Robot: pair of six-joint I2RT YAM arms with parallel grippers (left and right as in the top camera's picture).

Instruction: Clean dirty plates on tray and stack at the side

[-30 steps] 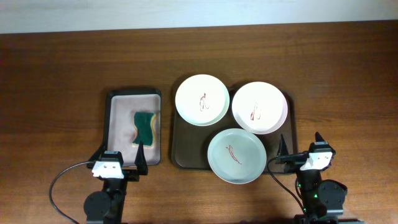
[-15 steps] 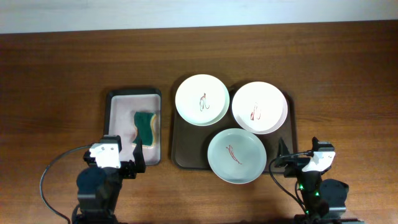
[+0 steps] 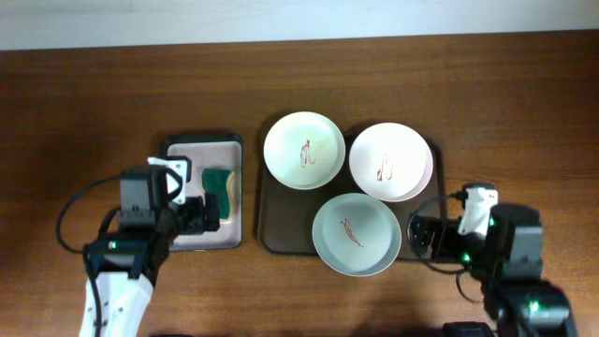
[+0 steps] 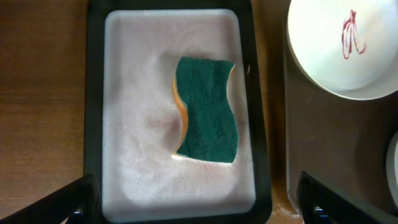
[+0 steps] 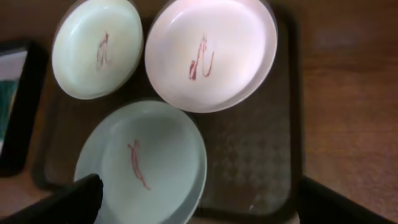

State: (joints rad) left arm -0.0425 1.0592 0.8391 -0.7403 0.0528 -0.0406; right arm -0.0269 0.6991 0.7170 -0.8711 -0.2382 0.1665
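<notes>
Three plates lie on the dark brown tray (image 3: 278, 225), each with a red-brown squiggle. One white plate (image 3: 304, 151) is at the back left, another white plate (image 3: 390, 161) at the back right, and the mint green plate (image 3: 357, 234) in front. My left gripper (image 3: 192, 204) is open and empty over the small tray's front part (image 4: 199, 208). My right gripper (image 3: 426, 234) is open and empty above the brown tray's front right corner (image 5: 199, 205). The right wrist view shows the mint plate (image 5: 146, 165), the two white plates (image 5: 96, 46) (image 5: 211, 53) and the tray (image 5: 249, 168).
A smaller dark tray (image 3: 170, 145) with pinkish-beige lining stands left of the brown tray. A green sponge (image 3: 218, 185) lies in it, shown also in the left wrist view (image 4: 207, 110). Bare wooden table surrounds both trays.
Both arms have turned and moved a little. The left gripper now hangs over the small tray, the right over the brown tray's front right corner. Plates and sponge have not moved.
</notes>
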